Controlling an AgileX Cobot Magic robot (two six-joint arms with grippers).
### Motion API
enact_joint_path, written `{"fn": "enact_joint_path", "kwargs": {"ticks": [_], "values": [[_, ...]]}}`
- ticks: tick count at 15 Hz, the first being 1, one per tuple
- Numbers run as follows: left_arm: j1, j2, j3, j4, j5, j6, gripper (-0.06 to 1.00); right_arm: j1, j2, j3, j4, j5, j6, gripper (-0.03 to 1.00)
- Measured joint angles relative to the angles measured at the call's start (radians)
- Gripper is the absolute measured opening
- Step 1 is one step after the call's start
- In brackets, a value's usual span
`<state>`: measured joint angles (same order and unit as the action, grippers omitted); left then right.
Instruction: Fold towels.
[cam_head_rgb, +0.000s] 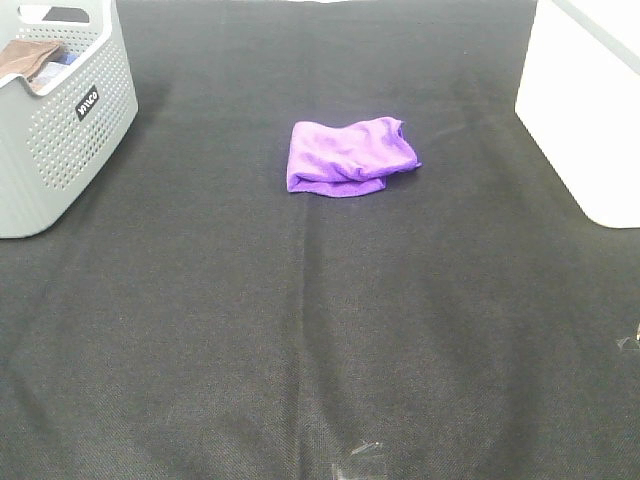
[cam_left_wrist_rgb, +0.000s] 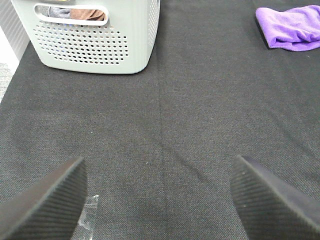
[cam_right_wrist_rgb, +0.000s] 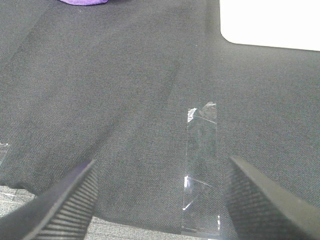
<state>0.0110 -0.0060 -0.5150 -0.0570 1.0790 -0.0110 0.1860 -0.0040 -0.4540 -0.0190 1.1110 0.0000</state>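
Observation:
A purple towel (cam_head_rgb: 348, 156) lies folded into a small bundle on the black cloth at the middle back of the table. It also shows in the left wrist view (cam_left_wrist_rgb: 291, 27) and, as a sliver at the frame edge, in the right wrist view (cam_right_wrist_rgb: 82, 2). Neither arm shows in the high view. My left gripper (cam_left_wrist_rgb: 160, 205) is open and empty above bare cloth, far from the towel. My right gripper (cam_right_wrist_rgb: 160, 200) is open and empty near the table's front edge.
A grey perforated basket (cam_head_rgb: 60, 130) with brown cloth (cam_head_rgb: 28, 57) inside stands at the back left; it also shows in the left wrist view (cam_left_wrist_rgb: 92, 40). A white bin (cam_head_rgb: 590, 110) stands at the back right. A strip of clear tape (cam_right_wrist_rgb: 201, 170) lies on the black cloth.

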Motion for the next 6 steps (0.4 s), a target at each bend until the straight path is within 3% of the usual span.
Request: {"fn": "enact_joint_path", "kwargs": {"ticks": [6], "values": [[0.0, 0.0, 0.0, -0.001, 0.0, 0.0, 0.73, 0.0, 0.0, 0.0, 0.0, 0.0, 0.0, 0.7]]}}
